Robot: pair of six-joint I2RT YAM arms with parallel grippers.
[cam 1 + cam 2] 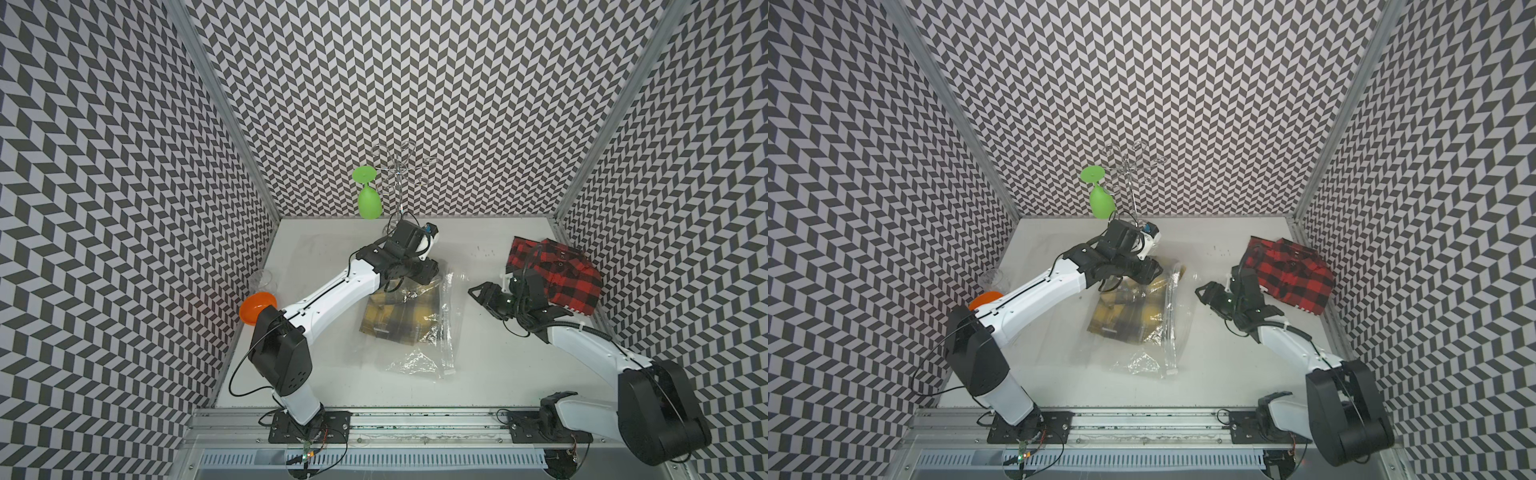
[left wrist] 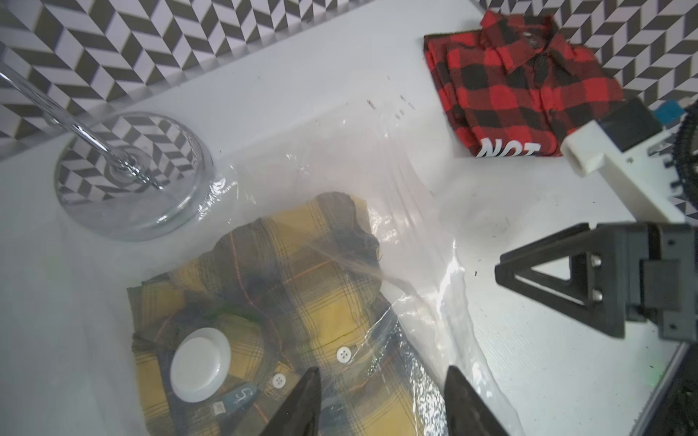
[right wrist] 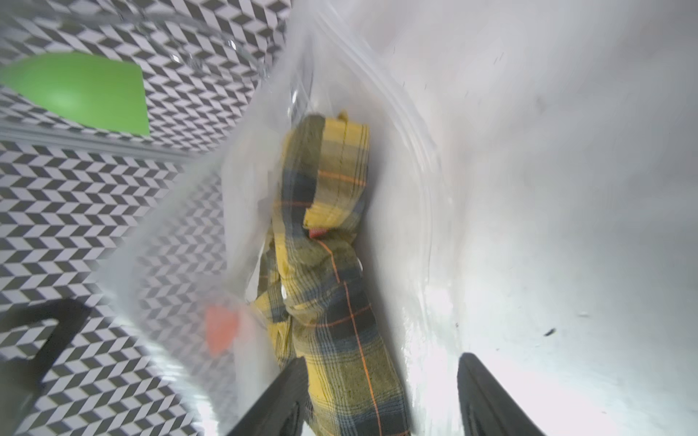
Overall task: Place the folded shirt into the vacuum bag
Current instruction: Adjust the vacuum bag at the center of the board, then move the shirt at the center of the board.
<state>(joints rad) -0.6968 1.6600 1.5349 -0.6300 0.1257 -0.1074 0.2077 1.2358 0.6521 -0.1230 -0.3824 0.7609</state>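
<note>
The clear vacuum bag (image 1: 419, 361) (image 1: 1142, 361) lies mid-table, and a folded yellow plaid shirt (image 1: 399, 316) (image 1: 1129, 311) sits inside it. Its white valve cap (image 2: 200, 364) rests over the shirt (image 2: 302, 294). A second folded shirt, red and black plaid (image 1: 557, 272) (image 1: 1291, 276) (image 2: 521, 87), lies outside the bag at the back right. My left gripper (image 2: 383, 377) hovers open over the bag's far end, nothing between its fingers. My right gripper (image 1: 488, 297) (image 1: 1210, 293) (image 3: 383, 360) stands open just right of the bag (image 3: 396, 132), facing the yellow shirt (image 3: 332, 302).
A wire rack (image 1: 399, 174) with a hanging green glass (image 1: 368, 203) stands at the back, its round base (image 2: 132, 177) touching the bag's corner. An orange bowl (image 1: 257, 307) and a clear cup (image 1: 264, 280) sit at the left edge.
</note>
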